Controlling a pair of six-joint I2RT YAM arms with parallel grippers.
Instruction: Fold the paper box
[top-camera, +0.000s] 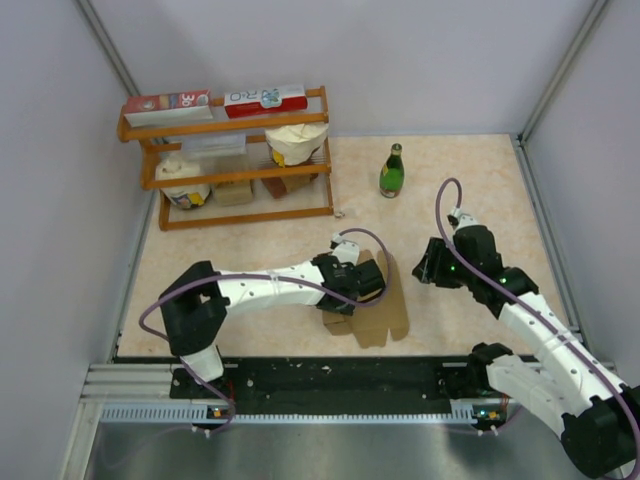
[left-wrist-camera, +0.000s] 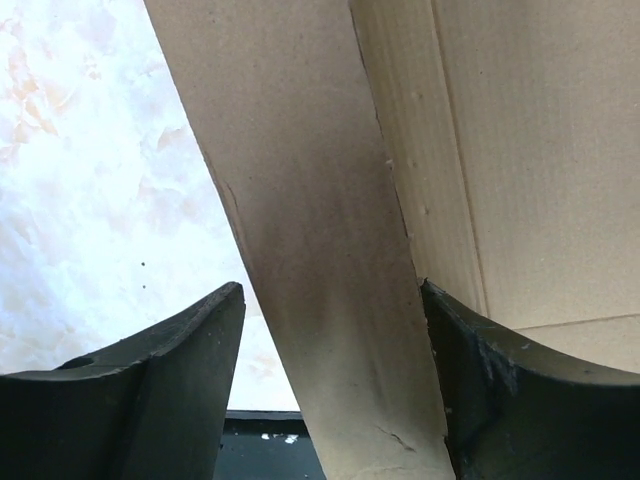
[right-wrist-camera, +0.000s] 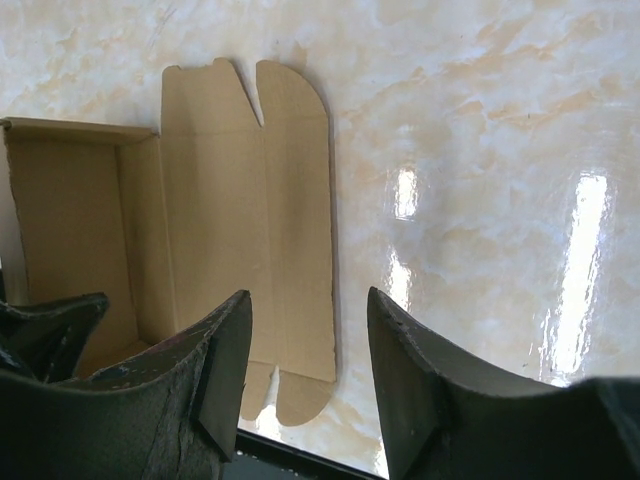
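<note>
The paper box (top-camera: 392, 300) is plain brown cardboard, partly folded, lying near the table's front middle. One end forms an open tray and the lid flaps lie flat to the right. My left gripper (top-camera: 365, 280) is at the tray. In the left wrist view an upright cardboard wall (left-wrist-camera: 320, 230) stands between the spread fingers of the left gripper (left-wrist-camera: 332, 290); it touches the right finger, with a gap to the left one. My right gripper (top-camera: 428, 262) is open and empty, to the right of the box. The right wrist view shows the right gripper (right-wrist-camera: 309, 296) above the table, beside the flat lid (right-wrist-camera: 250, 200).
A wooden shelf (top-camera: 150, 180) at the back left holds red-and-white cartons, bags and small boxes. A green bottle (top-camera: 392, 172) stands at the back middle. A black strip (top-camera: 330, 375) runs along the front edge. Grey walls close in left and right.
</note>
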